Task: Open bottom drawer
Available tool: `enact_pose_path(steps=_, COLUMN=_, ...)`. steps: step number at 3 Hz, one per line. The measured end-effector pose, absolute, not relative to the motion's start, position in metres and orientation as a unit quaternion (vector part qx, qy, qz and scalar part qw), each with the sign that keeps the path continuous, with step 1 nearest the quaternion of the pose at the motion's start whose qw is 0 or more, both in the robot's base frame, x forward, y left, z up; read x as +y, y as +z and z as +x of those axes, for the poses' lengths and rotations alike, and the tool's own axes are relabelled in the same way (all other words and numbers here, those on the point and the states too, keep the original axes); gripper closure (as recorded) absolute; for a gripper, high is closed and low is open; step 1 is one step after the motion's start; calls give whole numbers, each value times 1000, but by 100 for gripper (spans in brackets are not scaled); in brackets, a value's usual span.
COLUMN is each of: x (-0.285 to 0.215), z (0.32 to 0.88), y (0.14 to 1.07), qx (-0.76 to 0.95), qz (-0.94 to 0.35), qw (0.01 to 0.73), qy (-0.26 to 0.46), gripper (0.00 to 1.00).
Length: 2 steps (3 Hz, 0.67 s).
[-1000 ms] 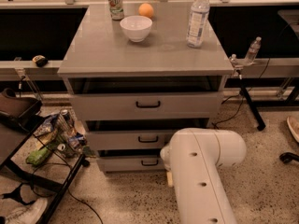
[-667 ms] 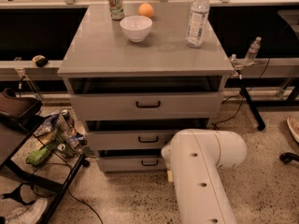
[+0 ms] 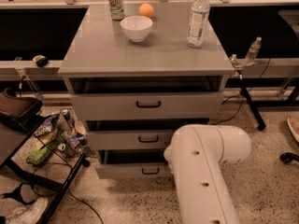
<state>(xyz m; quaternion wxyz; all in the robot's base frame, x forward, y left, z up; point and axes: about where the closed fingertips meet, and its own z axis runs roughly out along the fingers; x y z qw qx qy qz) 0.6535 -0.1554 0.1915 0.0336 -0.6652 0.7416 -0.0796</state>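
**Q:** Item: bottom drawer (image 3: 126,171). Location?

**A:** Lower middle of the frame. It is the lowest and shortest of three grey fronts under the counter (image 3: 140,55), with a dark gap above it.

**Q:** Handling?

**A:** Judged rigid, running on slides, not fragile, needing a moderate steady pull. Hold point: the small black bar handle (image 3: 150,171) at the centre of the front. Hook behind it and draw straight out.

**Q:** Claw?

**A:** Hidden behind the white arm (image 3: 205,171), lower right, close to the drawer's right end. Spread or pressed together: cannot tell.
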Motion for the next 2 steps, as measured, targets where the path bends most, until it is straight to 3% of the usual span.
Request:
enact_pose_path(steps=1, x=-161, z=643, y=199, qx=744, qz=-661, qw=26, qy=-90, gripper=87)
enact_pose_path(steps=2, x=-161, z=643, y=199, qx=744, qz=-661, qw=26, qy=-90, gripper=83)
